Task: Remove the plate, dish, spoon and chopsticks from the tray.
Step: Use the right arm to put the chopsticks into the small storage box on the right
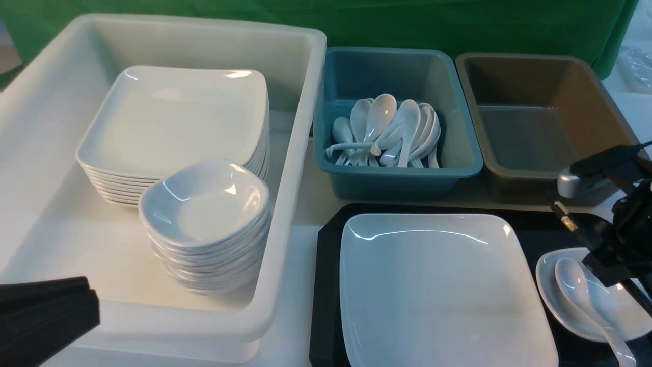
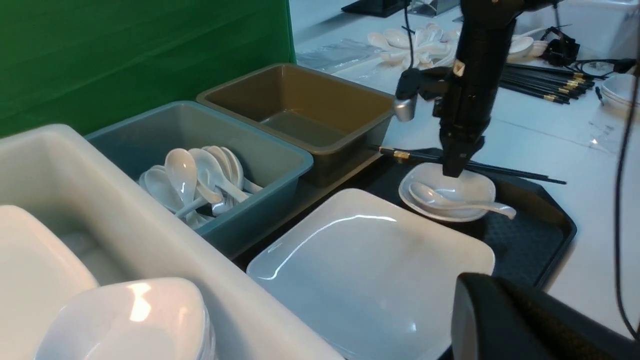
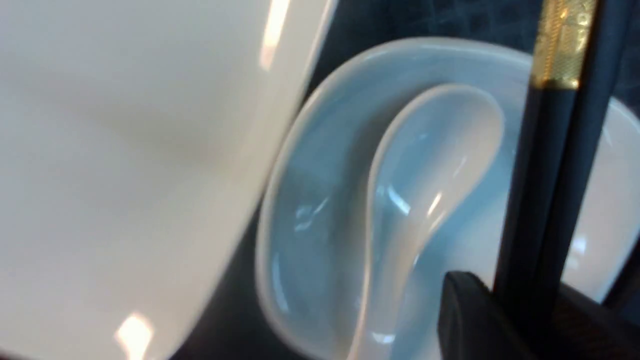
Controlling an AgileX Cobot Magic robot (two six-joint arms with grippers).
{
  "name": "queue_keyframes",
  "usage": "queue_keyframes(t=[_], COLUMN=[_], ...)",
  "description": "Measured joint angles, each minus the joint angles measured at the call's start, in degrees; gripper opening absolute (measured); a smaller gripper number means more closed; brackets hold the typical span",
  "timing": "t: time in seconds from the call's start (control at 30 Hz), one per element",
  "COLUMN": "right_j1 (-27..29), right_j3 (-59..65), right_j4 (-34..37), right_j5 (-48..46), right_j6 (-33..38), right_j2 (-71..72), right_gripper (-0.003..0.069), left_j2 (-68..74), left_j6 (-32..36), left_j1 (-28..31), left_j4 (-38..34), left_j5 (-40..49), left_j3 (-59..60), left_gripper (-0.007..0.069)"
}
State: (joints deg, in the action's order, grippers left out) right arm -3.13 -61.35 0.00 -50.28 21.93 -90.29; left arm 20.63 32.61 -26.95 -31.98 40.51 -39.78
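Note:
The black tray (image 1: 326, 285) carries the large white plate (image 1: 438, 285) and, to its right, the small dish (image 1: 624, 316) with the spoon (image 1: 575, 280) lying in it. My right gripper (image 2: 455, 167) stands over the dish's far rim, shut on the black chopsticks (image 2: 505, 171), which slant over the dish at the right end of the tray (image 2: 525, 235). Their gold band (image 3: 560, 45) shows in the right wrist view, above the spoon (image 3: 425, 200) and dish (image 3: 320, 200). At the near left, my left gripper (image 1: 76, 306) is shut and holds nothing.
A white tub (image 1: 300, 153) on the left holds a stack of plates (image 1: 173, 122) and a stack of dishes (image 1: 204, 209). Behind the tray stand a teal bin (image 1: 458, 153) with several spoons and a brown bin (image 1: 540, 117). More chopsticks (image 2: 540, 82) lie on the table beyond.

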Motion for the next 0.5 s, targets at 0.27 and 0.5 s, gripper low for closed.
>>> queue_keyframes(t=[0.27, 0.5], right_j1=[-1.6, 6.4], right_j3=[-16.3, -41.2], right_j4=[12.3, 27.9], right_j5=[-7.6, -9.0], right_j6=[-3.4, -6.3], right_j2=[2.6, -14.2], right_gripper=[0.0139, 0.0139], left_j2=[0.0, 0.6], left_j6=[0.1, 0.1], left_j1=[0.0, 0.0], left_j4=[-0.2, -0.7], left_j5=[-10.5, -13.7], left_j3=[0.0, 0.0], left_gripper=[0.0016, 0.0016])
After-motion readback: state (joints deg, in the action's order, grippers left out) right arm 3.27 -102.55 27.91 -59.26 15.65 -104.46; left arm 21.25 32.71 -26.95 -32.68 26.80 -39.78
